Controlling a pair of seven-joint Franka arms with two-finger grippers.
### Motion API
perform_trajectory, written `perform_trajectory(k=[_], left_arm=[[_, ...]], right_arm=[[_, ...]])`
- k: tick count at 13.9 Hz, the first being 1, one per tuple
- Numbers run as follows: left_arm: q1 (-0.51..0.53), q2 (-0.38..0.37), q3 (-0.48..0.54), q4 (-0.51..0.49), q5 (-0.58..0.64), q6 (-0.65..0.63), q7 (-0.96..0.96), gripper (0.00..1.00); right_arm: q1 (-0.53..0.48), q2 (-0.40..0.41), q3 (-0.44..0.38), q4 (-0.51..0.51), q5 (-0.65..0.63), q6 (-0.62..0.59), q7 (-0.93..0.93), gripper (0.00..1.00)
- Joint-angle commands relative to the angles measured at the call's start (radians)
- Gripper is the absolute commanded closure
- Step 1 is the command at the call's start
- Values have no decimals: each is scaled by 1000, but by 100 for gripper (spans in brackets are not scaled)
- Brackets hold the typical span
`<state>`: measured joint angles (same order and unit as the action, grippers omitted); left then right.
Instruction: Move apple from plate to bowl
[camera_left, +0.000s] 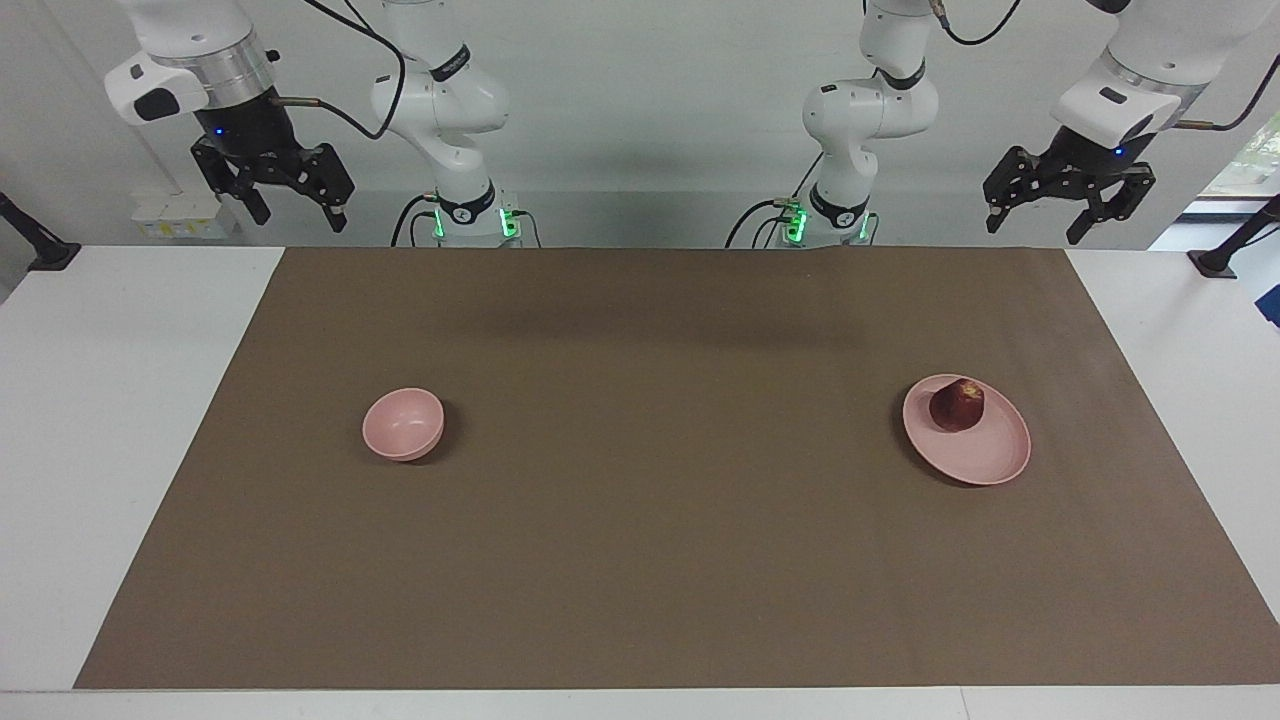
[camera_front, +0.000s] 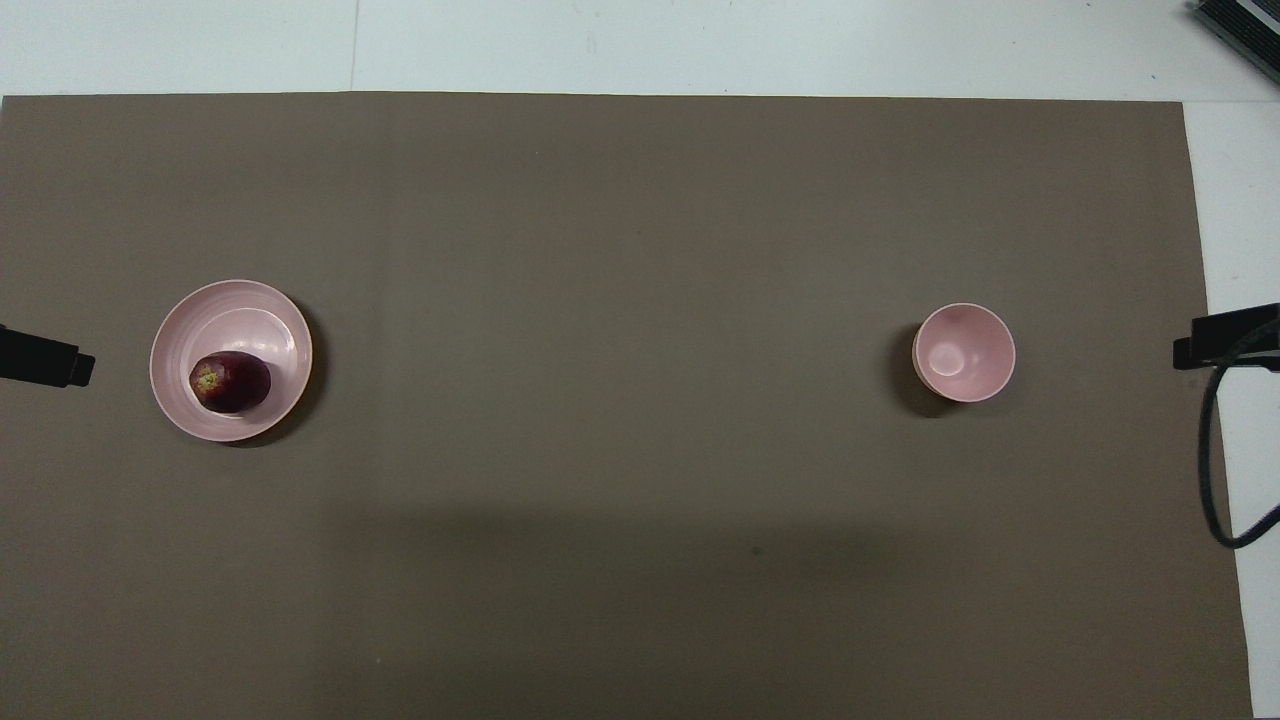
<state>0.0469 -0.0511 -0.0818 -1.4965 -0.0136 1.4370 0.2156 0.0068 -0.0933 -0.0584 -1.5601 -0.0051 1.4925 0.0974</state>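
Nothing is grasped yet: on the brown mat (camera_left: 660, 560) the plate (camera_left: 985, 455), well apart from the bowl (camera_left: 403, 425), carries the apple (camera_left: 957, 405), while the left gripper (camera_left: 1066, 210) and right gripper (camera_left: 290, 210) wait raised, fingers spread

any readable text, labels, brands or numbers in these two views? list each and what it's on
None readable.
The black bands on both arms' joints carry small pale marks, too small to read.
The apple, plate, bowl and brown mat are plain, with no print.
The left hand and right hand show no lettering.
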Motion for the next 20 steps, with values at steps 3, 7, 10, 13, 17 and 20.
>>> perform_trajectory(k=[3, 7, 10, 13, 17, 20], left_arm=[[8, -21, 2, -42, -11, 71, -4, 0], [10, -21, 2, -135, -11, 180, 10, 0], [14, -12, 2, -252, -11, 293, 5, 0], [14, -13, 2, -398, -12, 454, 14, 0], [63, 30, 2, -537, -12, 627, 16, 0], [70, 126, 2, -573, -54, 719, 16, 0]], right_arm=[[-7, -11, 8, -12, 14, -12, -19, 0], [-7, -11, 8, -12, 14, -12, -19, 0], [-19, -19, -1, -8, 13, -17, -27, 0], [-10, -20, 0, -11, 11, 12, -48, 0], [-4, 23, 8, -25, 14, 78, -47, 0], [73, 53, 8, -31, 33, 158, -38, 0]])
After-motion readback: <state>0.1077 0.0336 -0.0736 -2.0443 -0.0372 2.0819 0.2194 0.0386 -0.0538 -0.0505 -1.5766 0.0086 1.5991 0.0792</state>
